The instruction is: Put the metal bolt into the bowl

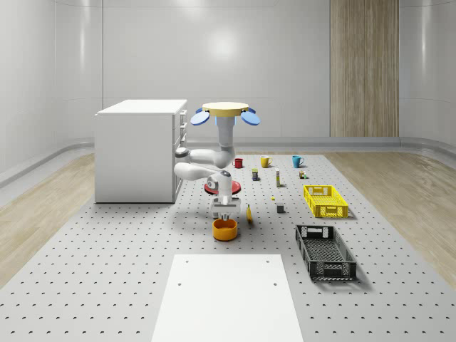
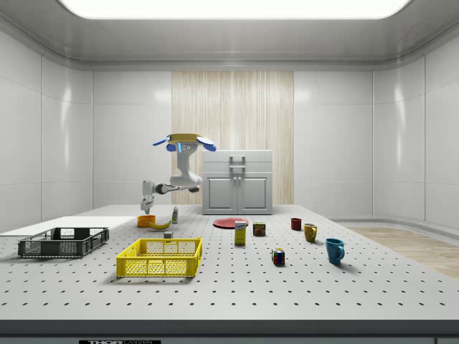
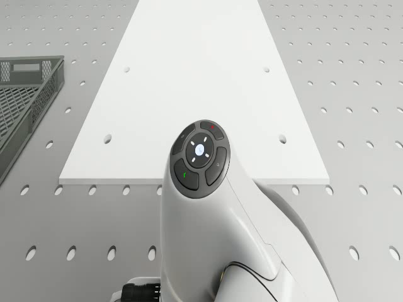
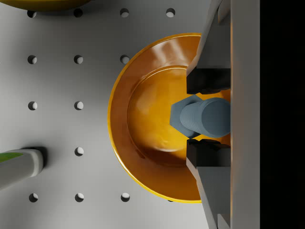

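Bolt [image 4: 198,118] sits clamped between my gripper's [image 4: 208,118] pads, directly above the orange bowl [image 4: 143,143], drone [image 1: 226,114] hovering behind. I'd lower slightly, then open, so it can't bounce out.

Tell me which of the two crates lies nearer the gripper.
The black crate: it sits closer to the orange bowl the gripper hangs over, holding the bolt. The yellow crate lies farther back.

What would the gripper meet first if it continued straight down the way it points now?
Probably the inside of the orange bowl. The gripper, shut on the bolt, points down at it, so the bolt's head would likely touch first. The drone hovers nearby.
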Available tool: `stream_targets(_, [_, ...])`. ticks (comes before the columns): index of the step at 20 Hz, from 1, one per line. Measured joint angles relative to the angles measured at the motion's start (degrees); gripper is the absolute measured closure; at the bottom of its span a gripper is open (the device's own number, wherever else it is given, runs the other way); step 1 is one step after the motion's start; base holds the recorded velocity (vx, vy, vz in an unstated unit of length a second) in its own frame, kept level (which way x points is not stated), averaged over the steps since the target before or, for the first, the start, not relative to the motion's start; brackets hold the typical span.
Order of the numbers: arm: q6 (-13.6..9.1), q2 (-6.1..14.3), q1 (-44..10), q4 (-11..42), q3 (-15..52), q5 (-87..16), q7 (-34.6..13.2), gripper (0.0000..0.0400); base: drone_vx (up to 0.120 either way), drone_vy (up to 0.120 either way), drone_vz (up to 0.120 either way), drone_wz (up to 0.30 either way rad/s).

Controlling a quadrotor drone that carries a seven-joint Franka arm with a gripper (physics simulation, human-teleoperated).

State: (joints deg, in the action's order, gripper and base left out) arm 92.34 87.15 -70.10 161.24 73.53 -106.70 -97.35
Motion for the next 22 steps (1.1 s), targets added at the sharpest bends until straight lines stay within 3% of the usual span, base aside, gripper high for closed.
stream_targets(4, [1.2,0.1,-0.5,-0.8,-2.9,-2.6,0.0,0.0262,0.0,0.0,0.0,0.0])
stream_targets(5, [1.5,0.0,-0.6,-1.0,-3.5,-3.3,0.0,0.0242,0.0,0.0,0.0,0.0])
stream_targets(8, [2.2,0.0,-0.9,-1.6,-5.1,-4.6,0.2,0.0114,0.0,0.0,0.0,0.0])
stream_targets(12, [2.3,-0.2,-0.9,-1.7,-5.4,-4.9,0.3,0.0042,0.0,0.0,0.0,0.0])
stream_targets(22, [1.2,-0.3,-0.4,-1.0,-3.4,-3.0,0.4,0.0003,0.0,0.0,0.0,0.0])
